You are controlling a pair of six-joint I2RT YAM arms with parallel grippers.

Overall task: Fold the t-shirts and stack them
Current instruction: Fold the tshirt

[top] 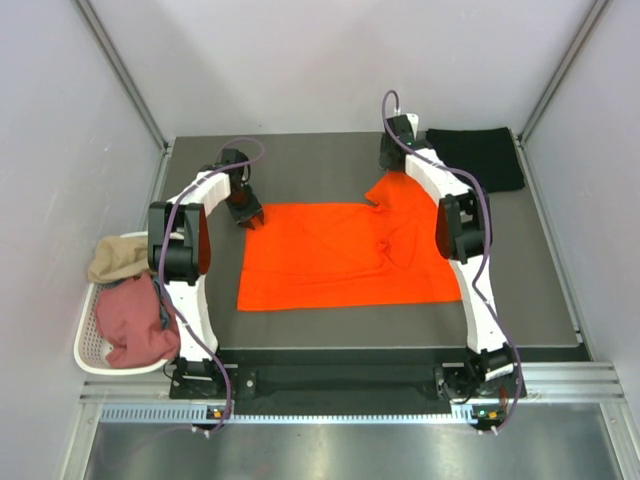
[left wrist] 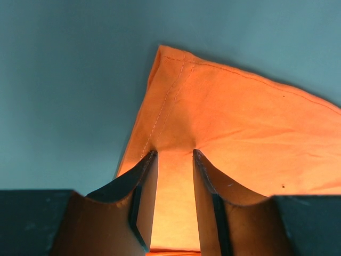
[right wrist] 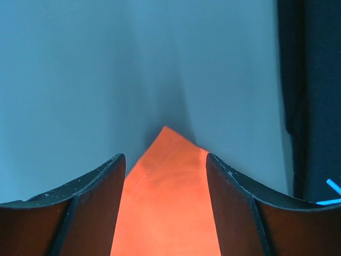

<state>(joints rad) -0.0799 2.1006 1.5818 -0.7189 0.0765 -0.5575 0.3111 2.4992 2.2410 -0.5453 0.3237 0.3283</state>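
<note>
One orange t-shirt (top: 340,262) lies spread flat on the middle of the dark table (top: 540,285), with one sleeve reaching toward the far right.

My left gripper (left wrist: 173,153) is at the shirt's far-left corner. Its fingertips are down on the cloth and a stitched hem runs past the left finger. The jaws stand partly apart; the cloth lies flat across the gap and is not clamped.

My right gripper (right wrist: 165,156) is at the tip of the far-right sleeve. Its jaws stand wide apart, with the pointed end of the cloth lying between the fingers. It holds nothing.

Just beside the right gripper, at the table's far-right corner, a black t-shirt (top: 478,158) lies folded, apart from the orange one. A small light-blue mark shows on it in the right wrist view.

Off the table's left edge stands a white slotted basket (top: 88,352). It holds a crumpled tan t-shirt (top: 118,258) at its far end and a crumpled pink t-shirt (top: 135,322) at its near end.
</note>
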